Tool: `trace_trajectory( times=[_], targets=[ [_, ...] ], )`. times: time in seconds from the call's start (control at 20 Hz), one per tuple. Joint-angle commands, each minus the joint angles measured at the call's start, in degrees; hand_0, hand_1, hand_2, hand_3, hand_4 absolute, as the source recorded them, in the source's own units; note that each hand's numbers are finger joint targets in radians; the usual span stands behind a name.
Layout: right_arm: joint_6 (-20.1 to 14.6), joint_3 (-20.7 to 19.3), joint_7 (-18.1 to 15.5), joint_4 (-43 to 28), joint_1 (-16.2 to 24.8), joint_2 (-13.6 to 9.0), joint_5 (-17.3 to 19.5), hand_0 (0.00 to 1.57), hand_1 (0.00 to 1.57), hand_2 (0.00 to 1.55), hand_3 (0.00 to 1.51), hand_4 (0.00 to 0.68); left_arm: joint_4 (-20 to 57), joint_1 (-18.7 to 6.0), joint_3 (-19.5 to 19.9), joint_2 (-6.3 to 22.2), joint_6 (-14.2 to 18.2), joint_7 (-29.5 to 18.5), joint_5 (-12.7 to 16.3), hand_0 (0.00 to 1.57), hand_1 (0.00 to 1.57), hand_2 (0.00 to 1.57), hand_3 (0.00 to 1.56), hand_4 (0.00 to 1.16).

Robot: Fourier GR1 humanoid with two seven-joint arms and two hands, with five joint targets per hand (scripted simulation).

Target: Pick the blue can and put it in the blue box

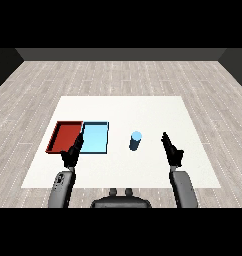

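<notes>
The white table [143,107] fills the middle of the frame. At middle left lie the red tray [64,136] and blue tray [96,137], side by side. The blue can [135,141] stands upright at center, not yet picked. The right hand [172,149], fingers straight, waits near it and I think must reach in and curl round it. The left hand [73,151] rests open.

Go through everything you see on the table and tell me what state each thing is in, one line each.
Blue can: upright on the table, right of the trays, untouched.
Blue tray: flat, nothing in it.
Red tray: flat beside the blue tray, nothing in it.
Left hand: open, holds nothing, fingers over the trays' near edge.
Right hand: open, holds nothing, right of the can.
</notes>
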Motion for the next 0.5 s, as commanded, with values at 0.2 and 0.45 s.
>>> trace_trajectory(
  times=[0.2,0.45],
  targets=[
    [-0.85,-3.97,0.04,7.96,-11.04,0.75,-0.1,0.0,0.0,0.0,0.0,0.0,-1.0,-2.98,2.88,0.62,0.82,0.91,-0.61,0.0,0.0,0.0,0.0,0.0],
    [5.88,-6.58,-7.01,7.16,-15.67,1.92,-9.91,0.0,0.0,0.0,0.0,0.0,-3.41,-5.39,6.29,0.0,-4.0,-17.39,5.74,0.0,0.0,0.0,0.0,0.0]
  ],
)
